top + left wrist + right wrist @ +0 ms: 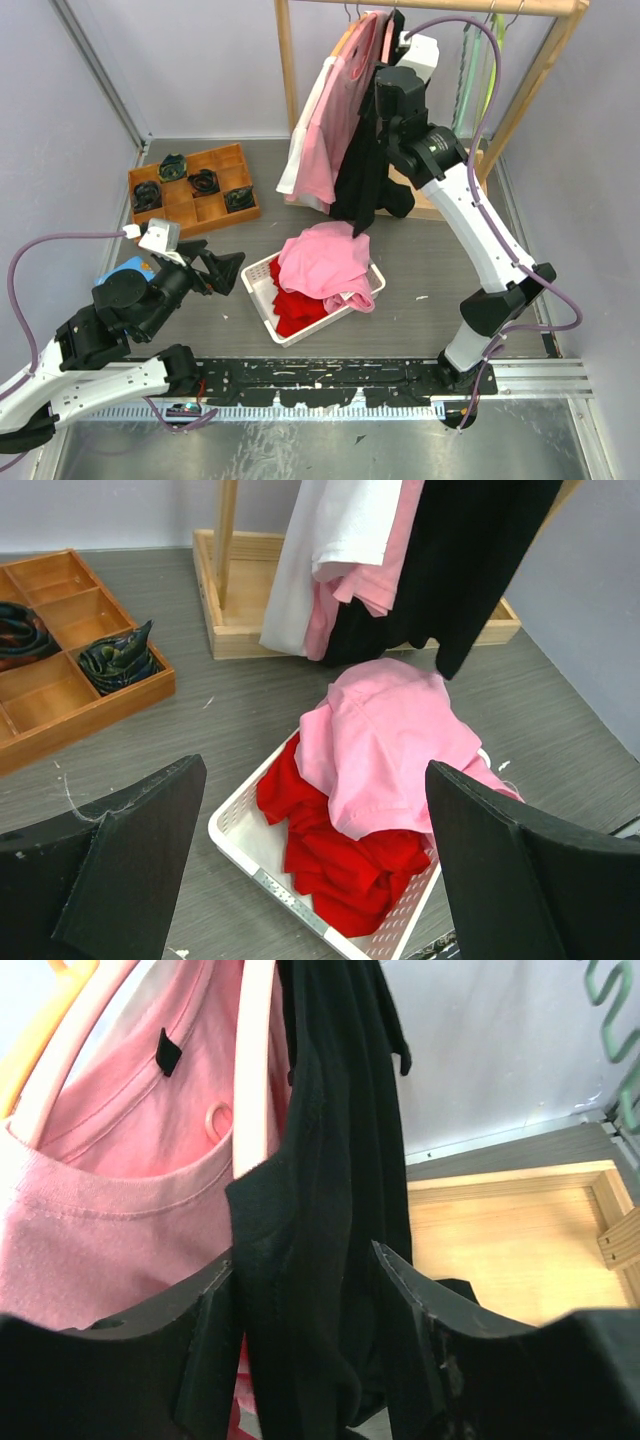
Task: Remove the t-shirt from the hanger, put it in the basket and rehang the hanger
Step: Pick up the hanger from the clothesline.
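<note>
A black t-shirt hangs from a pale hanger on the wooden rail at the back. My right gripper is raised to it, open, with one finger on each side of the bunched black cloth just below the shoulder. The left-hand pad touches the fabric; whether the other pad presses on it I cannot tell. My left gripper hangs wide open and empty near the table's front left, pointing at the white basket.
The basket holds a pink shirt over red clothes. Pink and white shirts hang left of the black one. A wooden tray of rolled neckties sits back left. The rack's wooden base lies below the rail.
</note>
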